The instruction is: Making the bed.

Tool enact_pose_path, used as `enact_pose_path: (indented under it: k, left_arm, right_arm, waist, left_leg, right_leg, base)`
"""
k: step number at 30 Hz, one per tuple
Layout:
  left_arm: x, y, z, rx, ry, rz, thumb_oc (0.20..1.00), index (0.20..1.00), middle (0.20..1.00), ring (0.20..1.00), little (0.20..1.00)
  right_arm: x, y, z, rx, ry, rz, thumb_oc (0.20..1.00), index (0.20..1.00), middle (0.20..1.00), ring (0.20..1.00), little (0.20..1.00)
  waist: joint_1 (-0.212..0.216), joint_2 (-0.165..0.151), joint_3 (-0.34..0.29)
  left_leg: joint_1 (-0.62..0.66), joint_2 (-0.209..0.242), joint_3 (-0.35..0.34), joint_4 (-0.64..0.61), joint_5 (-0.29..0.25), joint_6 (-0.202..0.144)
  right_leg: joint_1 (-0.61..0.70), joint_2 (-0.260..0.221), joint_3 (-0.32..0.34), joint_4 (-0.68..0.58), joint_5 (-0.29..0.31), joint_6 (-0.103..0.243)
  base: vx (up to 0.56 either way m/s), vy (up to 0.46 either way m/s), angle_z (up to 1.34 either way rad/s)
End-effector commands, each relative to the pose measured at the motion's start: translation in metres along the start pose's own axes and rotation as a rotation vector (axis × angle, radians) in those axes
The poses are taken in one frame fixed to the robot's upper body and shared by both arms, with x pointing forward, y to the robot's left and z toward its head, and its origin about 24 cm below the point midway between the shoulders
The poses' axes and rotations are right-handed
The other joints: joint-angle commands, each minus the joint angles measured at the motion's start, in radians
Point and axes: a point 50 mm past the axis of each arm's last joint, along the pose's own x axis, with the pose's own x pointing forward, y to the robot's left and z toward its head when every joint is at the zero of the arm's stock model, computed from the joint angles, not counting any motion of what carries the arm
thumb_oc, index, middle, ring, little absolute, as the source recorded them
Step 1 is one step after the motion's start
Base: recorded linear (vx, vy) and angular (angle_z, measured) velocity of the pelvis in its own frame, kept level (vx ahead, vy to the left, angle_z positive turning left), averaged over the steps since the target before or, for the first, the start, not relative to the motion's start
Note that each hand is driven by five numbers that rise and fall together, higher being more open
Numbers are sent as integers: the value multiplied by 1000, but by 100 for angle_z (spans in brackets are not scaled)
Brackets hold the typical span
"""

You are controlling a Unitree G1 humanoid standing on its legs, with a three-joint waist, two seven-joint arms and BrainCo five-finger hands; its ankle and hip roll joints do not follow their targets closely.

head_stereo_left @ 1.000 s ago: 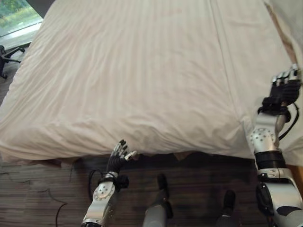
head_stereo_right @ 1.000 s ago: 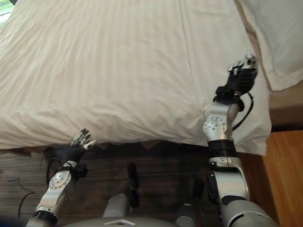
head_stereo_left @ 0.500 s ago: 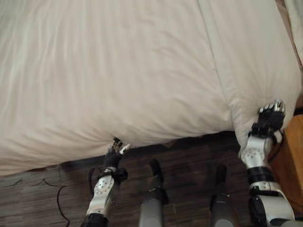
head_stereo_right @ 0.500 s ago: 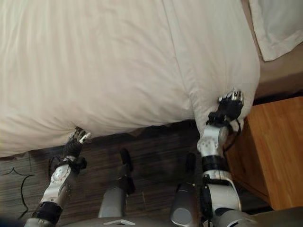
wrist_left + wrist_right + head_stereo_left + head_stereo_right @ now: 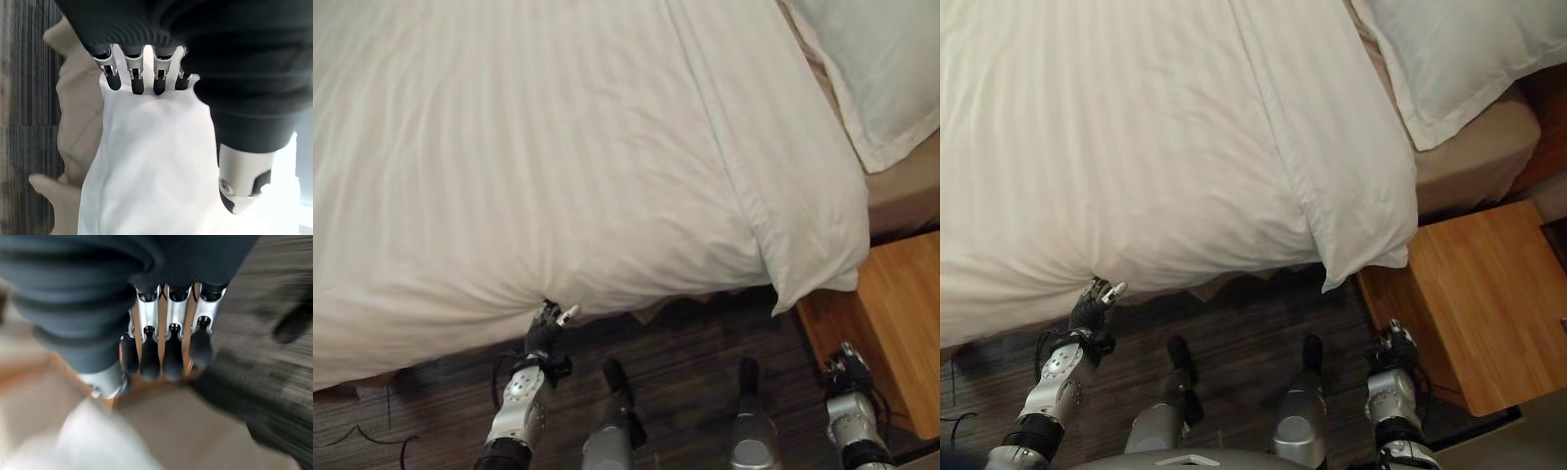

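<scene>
Duvet (image 5: pixel 558 147) is spread over the bed, its near edge hanging over the side and one corner drooping by the nightstand (image 5: pixel 1489 294). Left hand (image 5: pixel 546 328) is up at that edge, fingers (image 5: pixel 134 81) straight and touching the cloth, not clamped. Right hand (image 5: pixel 1393 343) sits low by the nightstand, fingers mostly curled, holding nothing. Pillow (image 5: pixel 1449 49) lies at the head.

One white striped duvet (image 5: pixel 558 157) is counted, spread over one bed with a beige mattress (image 5: pixel 1474 162). One white pillow (image 5: pixel 1449 54) is seen at the bed's head end. One light-brown wooden bedside table (image 5: pixel 1484 299) is noted beside the bed. Two robot hands are counted: left hand (image 5: pixel 546 325) and right hand (image 5: pixel 1393 343).
</scene>
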Motion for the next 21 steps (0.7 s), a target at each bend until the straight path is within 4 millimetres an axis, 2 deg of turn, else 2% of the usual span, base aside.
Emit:
enact_pose_path:
  k: [1,3,4,7,10,12,14,15,21]
  left_arm:
    - [1,-8,8,24,-62,-34,1000,1000,1000,1000,1000]
    - [-1,-7,2,35,-44,-3,1000,1000,1000,1000,1000]
    - [-7,-5,-18,18,36,25,1000,1000,1000,1000,1000]
    - [-11,-7,-21,53,39,6,1000,1000,1000,1000,1000]
    - [-17,-17,-15,103,11,-93,1000,1000,1000,1000,1000]
    - [-19,-19,-13,123,-2,-116,1000,1000,1000,1000,1000]
    - [-12,-23,7,261,-89,-134,1000,1000,1000,1000,1000]
    - [-11,-29,17,275,-137,-159,1000,1000,1000,1000,1000]
    - [-24,-77,62,211,-345,-421,1000,1000,1000,1000,1000]
  right_arm:
    - [1,22,47,-242,-227,101,1000,1000,1000,1000,1000]
    - [-3,30,54,-302,-284,108,1000,1000,1000,1000,1000]
    - [-8,42,66,-411,-376,120,1000,1000,1000,1000,1000]
    - [-18,65,75,-553,-477,188,1000,1000,1000,1000,1000]
    - [-28,85,73,-649,-531,268,1000,1000,1000,1000,1000]
    - [-30,88,69,-677,-527,293,1000,1000,1000,1000,1000]
    - [-39,99,58,-749,-539,356,1000,1000,1000,1000,1000]
    - [-41,100,58,-761,-544,368,1000,1000,1000,1000,1000]
    - [-48,102,35,-757,-483,400,1000,1000,1000,1000,1000]
  waist:
    - [7,-16,-76]
    - [9,-25,-89]
    - [15,-37,-116]
    - [17,-50,-149]
    - [17,-63,-174]
    - [20,-64,-178]
    - [12,-70,-191]
    - [10,-72,-193]
    - [-2,-69,-217]
  left_leg:
    - [232,-17,-33,48,-296,2]
    - [249,-22,-42,46,-303,10]
    - [273,-31,-51,47,-316,25]
    - [310,-43,-57,39,-328,40]
    - [331,-55,-60,30,-328,55]
    - [341,-57,-61,26,-331,59]
    - [361,-65,-56,19,-336,65]
    - [365,-67,-56,18,-338,67]
    - [399,-80,-56,14,-347,80]
  right_leg:
    - [-121,65,-27,69,-29,-72]
    - [-104,63,-28,70,-31,-68]
    - [-80,61,-24,75,-35,-65]
    - [-51,61,-13,81,-38,-61]
    - [-38,60,0,87,-35,-57]
    - [-30,61,2,92,-37,-56]
    - [-23,62,8,103,-37,-50]
    - [-20,62,10,108,-39,-49]
    - [-2,57,26,125,-45,-46]
  base:
    - [-29,93,5]
    - [-10,72,27]
    - [-5,86,17]
    - [-10,86,0]
    - [-69,79,-6]
    - [-46,52,-7]
    - [-75,77,8]
    - [-51,49,-9]
    - [-16,24,-7]
